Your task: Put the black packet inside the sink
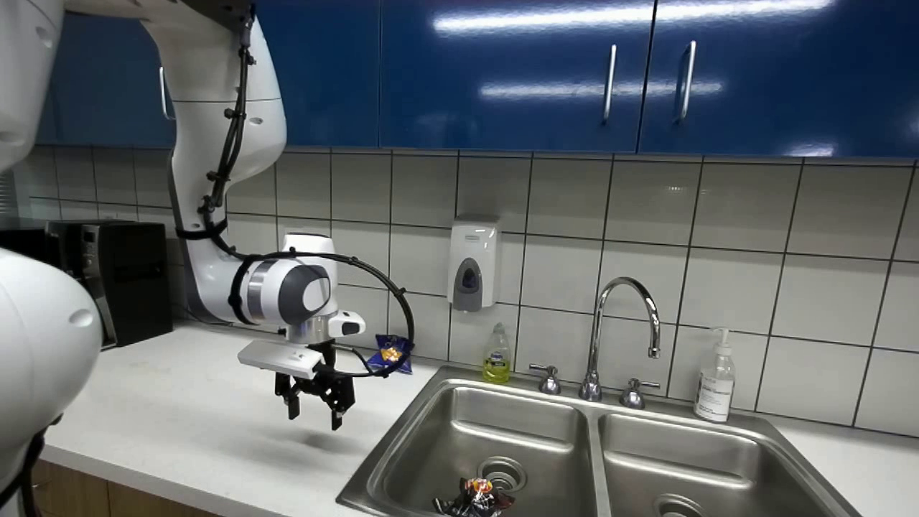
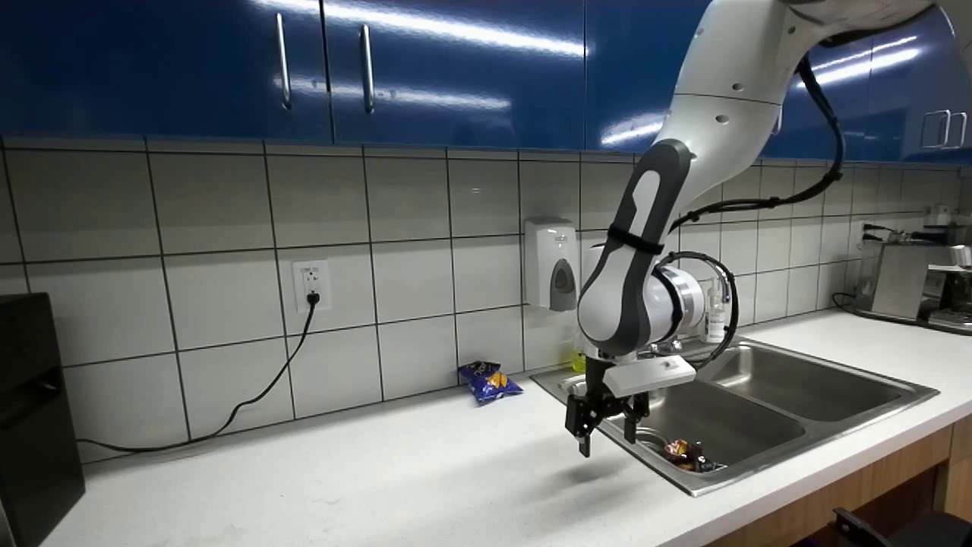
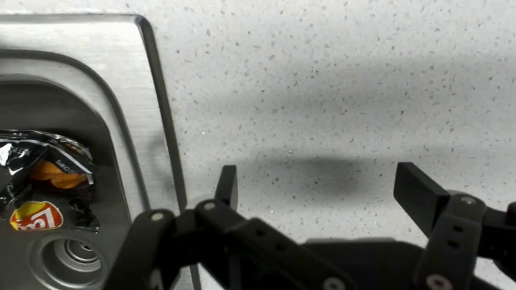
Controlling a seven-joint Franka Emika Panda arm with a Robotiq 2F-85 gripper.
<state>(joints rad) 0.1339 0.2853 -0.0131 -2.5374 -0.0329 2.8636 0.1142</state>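
Blue cupboards (image 1: 502, 79) hung high up, and pale tiles (image 1: 567, 280) covered the wall under them. Below lay a white counter (image 2: 342, 471), and up close I saw lots of little gray specks on it. A shiny metal sink (image 3: 125, 60) with two bowls was set into the counter.

The black packet (image 3: 48, 181) was inside the sink, down in the bowl closer to my gripper (image 1: 314, 416). It looked crumpled and shiny, with some orange, red and yellow on it. It lay right near the round drain (image 3: 74, 259), and the edge of my wrist view cut part of it off.

My gripper hung in the air over the counter, just beside the sink. Its two fingers (image 3: 419, 197) pointed down and were spread wide apart, and I could see only counter between their tips. A soft shadow fell on the counter below.

A blue packet (image 2: 490, 382) lay on the counter by the wall. A white soap dispenser (image 1: 474, 264) was stuck on the tiles, and a bottle of yellow liquid (image 1: 497, 362) stood at the back of the sink. A tall curved tap (image 1: 594, 345) rose between two handles (image 1: 549, 380), and a clear pump bottle (image 1: 715, 384) stood farther along. A black box (image 1: 133, 280) sat well apart from the sink on one side, and a silver machine (image 2: 896, 281) sat well apart on the other.
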